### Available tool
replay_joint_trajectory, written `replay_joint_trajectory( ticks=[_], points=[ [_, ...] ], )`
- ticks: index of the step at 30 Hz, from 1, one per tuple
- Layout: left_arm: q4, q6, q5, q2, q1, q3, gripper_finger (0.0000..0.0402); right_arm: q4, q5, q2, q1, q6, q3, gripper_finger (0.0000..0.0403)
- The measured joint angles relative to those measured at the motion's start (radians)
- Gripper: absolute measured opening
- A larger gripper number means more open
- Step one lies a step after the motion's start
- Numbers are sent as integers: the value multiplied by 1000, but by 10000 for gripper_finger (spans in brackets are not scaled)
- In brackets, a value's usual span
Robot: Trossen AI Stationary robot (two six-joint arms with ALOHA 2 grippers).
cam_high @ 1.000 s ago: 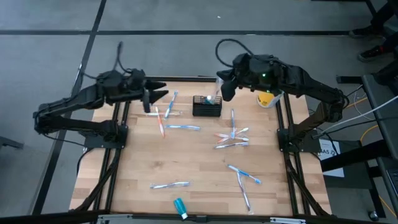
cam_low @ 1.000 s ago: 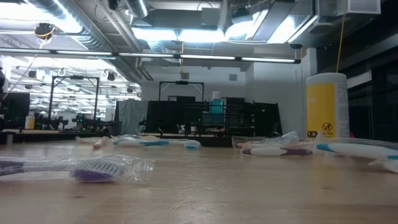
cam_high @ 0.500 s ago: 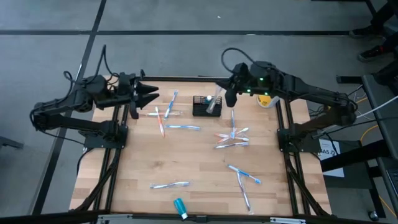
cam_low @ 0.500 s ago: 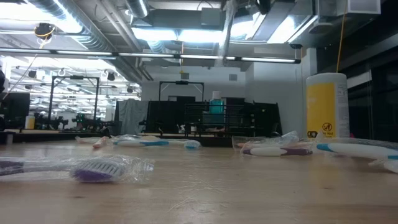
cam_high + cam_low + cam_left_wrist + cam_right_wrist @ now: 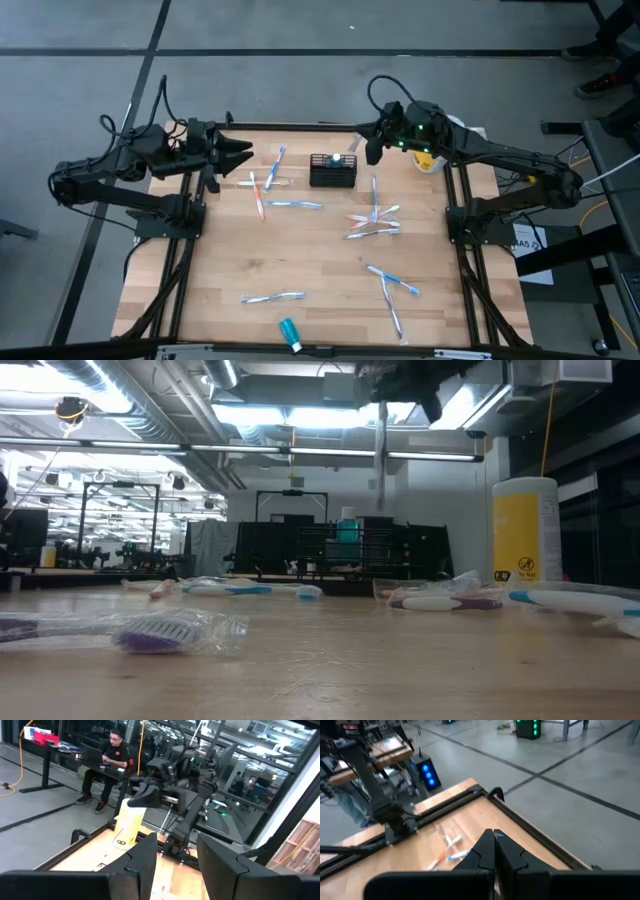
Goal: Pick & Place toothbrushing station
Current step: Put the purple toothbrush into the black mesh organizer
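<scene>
The small black wire-mesh rectangular caddy (image 5: 333,171) sat on the light wooden slatted tabletop (image 5: 310,260) in the upper middle of the high view, with the pale cap of a teal bottle showing at its top; in the low view it stood as a dark mesh box (image 5: 355,555) at the centre of the frame, at the far side of the table.

The right gripper (image 5: 373,147) hung in the air just to the upper right of the caddy in the high view. Its two dark fingers (image 5: 495,851) were pressed together, and a thin pale toothbrush handle (image 5: 381,455) hung straight down from them at the top centre of the low view, above the caddy.

The left gripper (image 5: 243,154) hovered over the upper left edge of the table in the high view, its dark fingers (image 5: 142,861) spread apart with nothing between them.

A yellow cylindrical canister with a white lid (image 5: 429,158) stood near the upper right corner of the table. Many plastic-wrapped toothbrushes lay scattered: a cluster (image 5: 268,185) left of the caddy, another (image 5: 373,218) to its lower right, a crossed pair (image 5: 393,287) at the lower right, one (image 5: 273,297) at the lower middle. A small teal tube (image 5: 290,332) lay at the bottom edge.

In the upper left of the left wrist view a person in dark clothes (image 5: 108,766) sat at a desk beyond the table.
</scene>
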State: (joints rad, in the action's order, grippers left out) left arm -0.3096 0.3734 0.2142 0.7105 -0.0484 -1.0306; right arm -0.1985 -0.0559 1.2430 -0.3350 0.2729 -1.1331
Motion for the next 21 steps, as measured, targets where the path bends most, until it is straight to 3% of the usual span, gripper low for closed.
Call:
replay_joint_trajectory(
  ticks=[12, 21],
  points=[
    [31, 25, 105, 9, 97, 0, 134, 61, 8, 1, -14, -3, 89, 0],
    [52, 30, 111, 41, 126, 0, 134, 89, -8, -5, -19, -8, 89, 0]
  ],
)
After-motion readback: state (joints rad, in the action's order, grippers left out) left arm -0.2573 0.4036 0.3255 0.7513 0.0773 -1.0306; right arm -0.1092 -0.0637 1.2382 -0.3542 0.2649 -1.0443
